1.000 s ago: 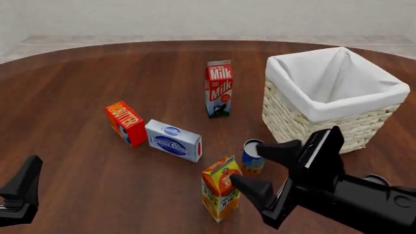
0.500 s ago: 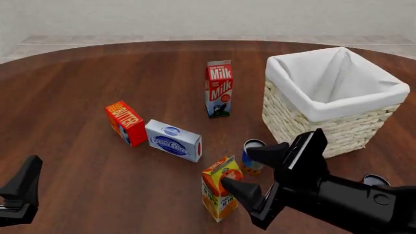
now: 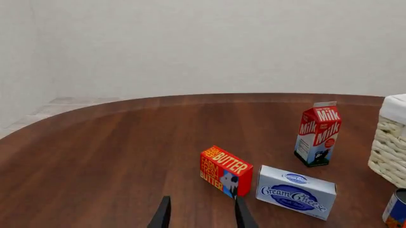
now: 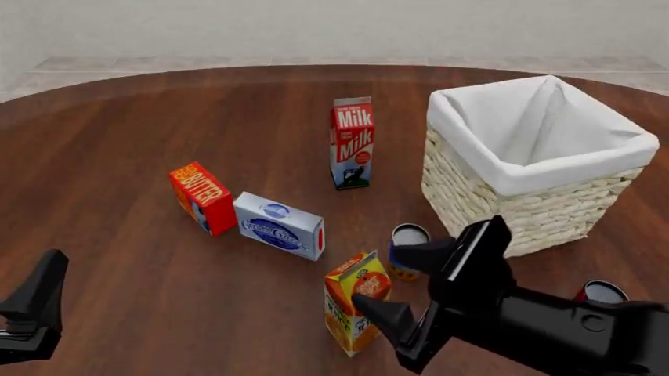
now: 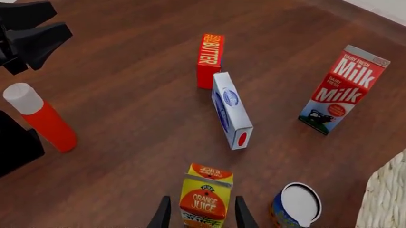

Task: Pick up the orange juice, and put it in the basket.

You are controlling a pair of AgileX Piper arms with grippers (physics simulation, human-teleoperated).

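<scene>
The orange juice (image 4: 352, 307) carton stands upright near the table's front, orange and yellow with "Orange Juice" on its face (image 5: 204, 201). My right gripper (image 4: 403, 283) is open beside it on its right, and in the right wrist view the carton sits between the two fingers (image 5: 240, 214); I cannot tell whether they touch it. The basket (image 4: 522, 200), pale wicker with a white lining, stands at the back right and is seen edge-on in the left wrist view (image 3: 388, 151). My left gripper (image 4: 36, 307) hangs open at the front left, holding nothing (image 3: 201, 216).
A milk carton (image 4: 352, 142) stands left of the basket. A butter box (image 4: 202, 197) and a cream cheese box (image 4: 278, 225) lie left of centre. A blue can (image 4: 406, 249) stands just behind the juice. A red bottle (image 5: 42, 118) shows in the right wrist view.
My right gripper has moved left and lower, closing in on the orange juice until its fingers flank the carton. The left arm and all objects have stayed still.
</scene>
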